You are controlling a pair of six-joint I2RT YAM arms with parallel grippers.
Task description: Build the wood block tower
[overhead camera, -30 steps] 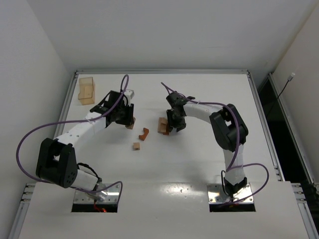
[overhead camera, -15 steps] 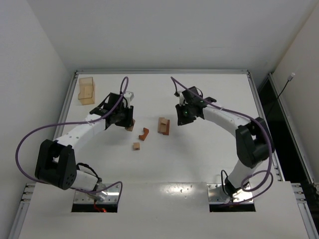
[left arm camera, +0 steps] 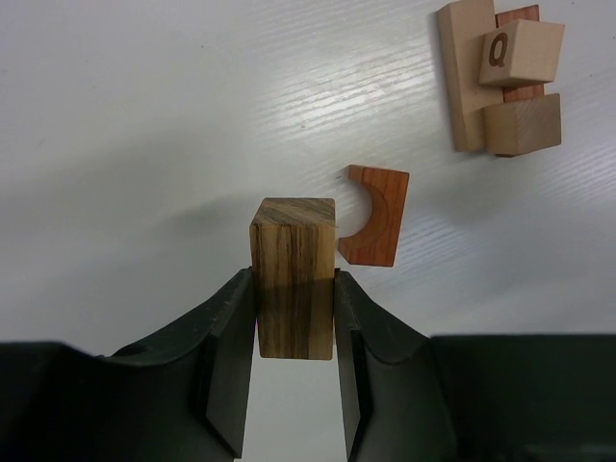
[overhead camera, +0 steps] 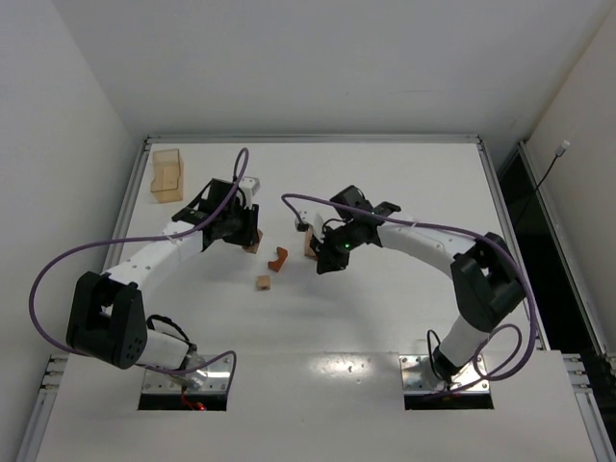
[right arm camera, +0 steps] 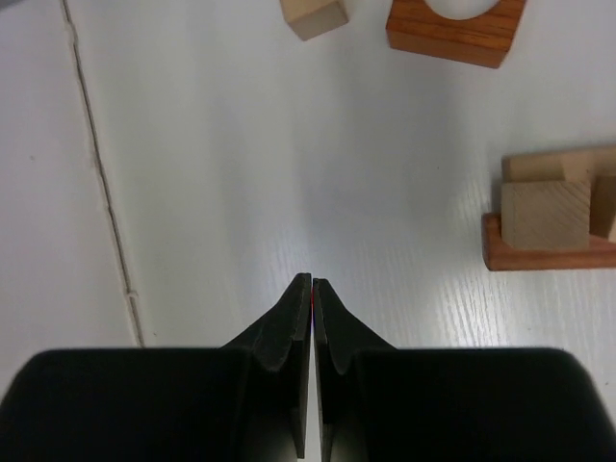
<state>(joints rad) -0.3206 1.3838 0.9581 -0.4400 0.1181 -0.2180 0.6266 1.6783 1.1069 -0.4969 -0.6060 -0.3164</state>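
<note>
while between left jaws, striped block (left arm camera: 294, 274)

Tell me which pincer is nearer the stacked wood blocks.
Right. The right pincer, shut and empty, is close beside the wood block tower. The left pincer, shut on a striped block, is farther off, with the reddish arch block lying between it and the tower.
</note>
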